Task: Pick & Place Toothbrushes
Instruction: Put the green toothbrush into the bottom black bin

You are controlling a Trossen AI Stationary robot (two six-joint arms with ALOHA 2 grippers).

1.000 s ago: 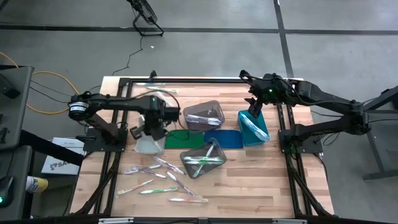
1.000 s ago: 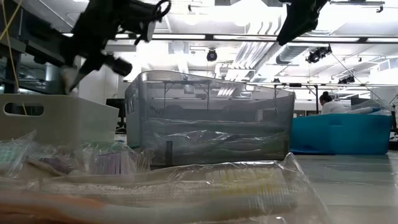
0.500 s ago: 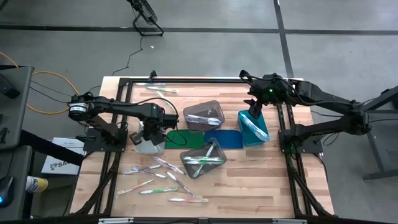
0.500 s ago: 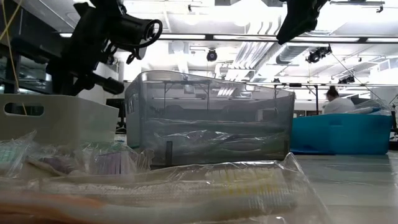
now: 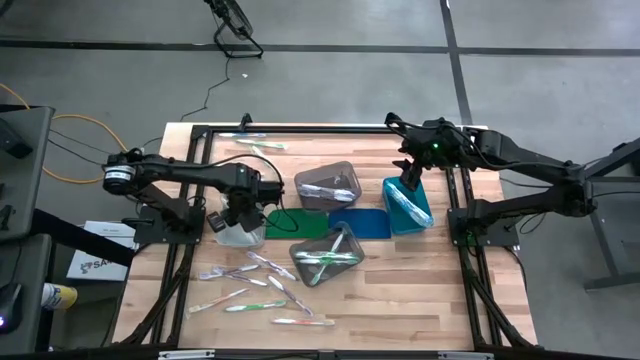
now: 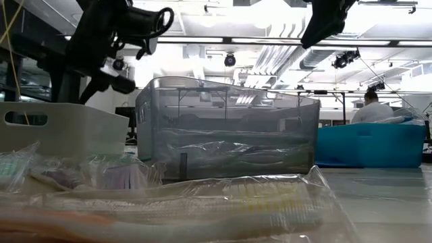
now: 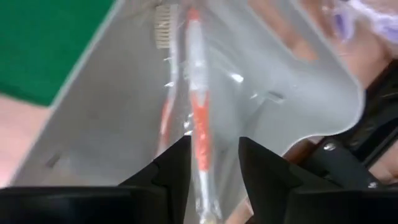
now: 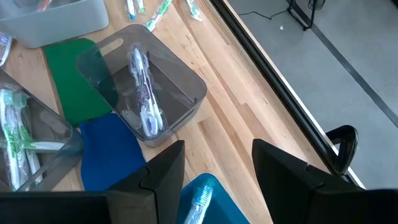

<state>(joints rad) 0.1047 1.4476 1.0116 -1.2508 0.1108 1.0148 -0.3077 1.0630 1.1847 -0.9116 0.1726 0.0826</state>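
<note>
My left gripper (image 5: pixel 243 210) hovers over the white bin (image 5: pixel 237 232), open. An orange toothbrush in a clear wrapper (image 7: pixel 199 118) lies in that bin (image 7: pixel 112 112) and runs into the gap between the fingers. My right gripper (image 5: pixel 410 178) waits open and empty above the teal bin (image 5: pixel 408 208), which holds a wrapped toothbrush. Several wrapped toothbrushes (image 5: pixel 255 285) lie loose on the table near its front left. A few more (image 5: pixel 250 140) lie at the far edge. My left gripper has its fingers (image 7: pixel 174 168) on either side of the wrapped orange toothbrush's near end (image 7: pixel 204 162), pointing down into the white bin. I cannot tell whether either finger touches the wrapper. The toothbrush lies along the bin's floor.
A grey clear bin (image 5: pixel 328 185) and a second clear bin (image 5: pixel 325 255) hold toothbrushes at mid-table, with a green mat (image 5: pixel 295 222) and a blue mat (image 5: pixel 360 222) between them. A black frame (image 5: pixel 300 128) borders the table. A person (image 6: pixel 373 108) sits far off in the room.
My left arm has come down a little, its gripper staying over the white bin and turning somewhat.
</note>
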